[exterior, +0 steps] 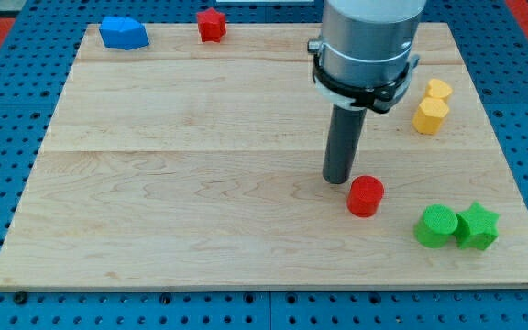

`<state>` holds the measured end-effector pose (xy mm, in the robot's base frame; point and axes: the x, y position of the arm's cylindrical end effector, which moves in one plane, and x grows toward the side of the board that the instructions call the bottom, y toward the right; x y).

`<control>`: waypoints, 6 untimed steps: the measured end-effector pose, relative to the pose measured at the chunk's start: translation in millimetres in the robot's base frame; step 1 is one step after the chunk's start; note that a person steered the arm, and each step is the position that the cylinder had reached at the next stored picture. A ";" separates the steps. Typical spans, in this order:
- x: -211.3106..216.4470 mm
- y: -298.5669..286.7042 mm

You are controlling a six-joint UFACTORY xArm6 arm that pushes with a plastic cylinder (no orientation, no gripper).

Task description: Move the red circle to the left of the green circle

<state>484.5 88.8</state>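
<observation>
my tip (338,179) just upper-left of red circle (366,195) | light, rigid, slides easily | push its left side toward green circle (436,225) | no jaws on rig

The red circle (366,195) is a short, upright cylinder with a flat round top face, resting on the bench toward the view's lower right. The green circle (436,225) is a similar short upright cylinder with a flat round top, resting nearer the view's lower right corner. The red circle lies at roughly 10 o'clock from the green circle, near it but apart, with bare wood between the two.
</observation>
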 end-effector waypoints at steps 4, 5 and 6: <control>46.6 17.6; 52.8 25.0; 21.1 8.8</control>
